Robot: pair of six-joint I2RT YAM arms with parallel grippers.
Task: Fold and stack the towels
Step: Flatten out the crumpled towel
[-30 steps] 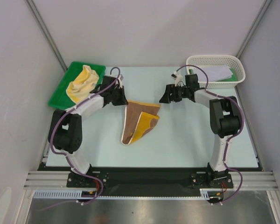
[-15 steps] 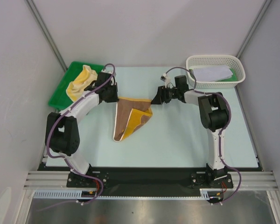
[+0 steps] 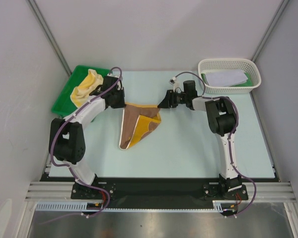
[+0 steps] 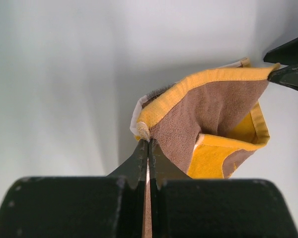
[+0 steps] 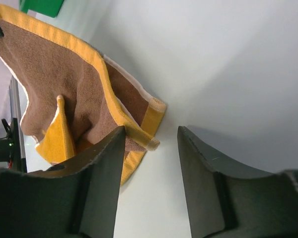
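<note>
Two corners: one pinched, one straddled

The left end effector (image 4: 148,145) is pressed together, pinching one corner of the brown-and-yellow towel (image 3: 136,124) at mid-surface (image 3: 193,148). The right end effector (image 5: 151,136) is spread, its fingers straddling the opposite yellow-hemmed corner. Bare surface lies near and right. The green tray (image 3: 63,99) and white mesh basket (image 3: 228,61) sit at the far corners.
</note>
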